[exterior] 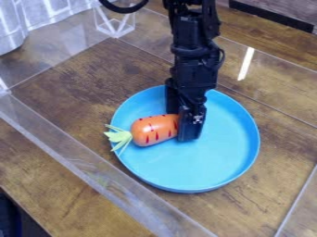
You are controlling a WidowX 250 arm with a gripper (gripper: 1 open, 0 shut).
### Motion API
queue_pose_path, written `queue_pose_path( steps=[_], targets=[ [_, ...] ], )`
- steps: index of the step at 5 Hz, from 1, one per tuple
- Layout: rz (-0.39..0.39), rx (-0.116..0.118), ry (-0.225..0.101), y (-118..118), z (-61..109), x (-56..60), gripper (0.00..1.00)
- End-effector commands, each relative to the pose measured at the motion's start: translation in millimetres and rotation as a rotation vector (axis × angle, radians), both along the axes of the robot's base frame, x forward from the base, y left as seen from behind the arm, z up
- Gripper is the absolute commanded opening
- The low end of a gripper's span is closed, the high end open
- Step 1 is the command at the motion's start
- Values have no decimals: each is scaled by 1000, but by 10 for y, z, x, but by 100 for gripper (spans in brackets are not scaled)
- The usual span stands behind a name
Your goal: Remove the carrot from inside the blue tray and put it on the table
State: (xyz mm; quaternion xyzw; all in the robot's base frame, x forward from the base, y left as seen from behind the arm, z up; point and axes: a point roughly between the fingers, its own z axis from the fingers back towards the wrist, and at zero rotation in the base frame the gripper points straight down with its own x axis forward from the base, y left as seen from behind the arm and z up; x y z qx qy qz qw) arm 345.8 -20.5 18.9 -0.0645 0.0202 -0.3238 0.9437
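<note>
- Lying on its side inside the blue tray, the carrot is resting near the tray's left rim, its light green leafy top poking out over that rim toward the left.
- Showing thin dark cross lines on its orange body, the carrot is pointing its blunt end toward the black gripper.
- Coming down from the top of the view, the black robot arm is holding the gripper pointing straight down into the tray.
- The gripper's lower end is sitting just beside the carrot's right end, at or very near the tray floor; whether it is touching the carrot cannot be told from this angle.
- The fingers are standing spread wide apart and are gripping nothing; only one dark finger is showing clearly, so the gap itself is hard to see.
- The blue tray is sitting on the dark brown wooden table, whose glossy grain is catching bright reflections to the right of the arm.
- A clear transparent panel is running diagonally along the table's near edge, passing just beside the tray's left rim.
- A clear box-like piece is standing on the table at the top, left of the arm.
</note>
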Motion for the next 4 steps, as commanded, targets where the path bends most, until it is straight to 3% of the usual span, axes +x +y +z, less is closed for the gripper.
queue_pose_path(
  steps=[1,4],
  targets=[
    [-24,8,97,5,-268,-111,100],
    [-16,25,140,140,-260,-86,100]
  ],
)
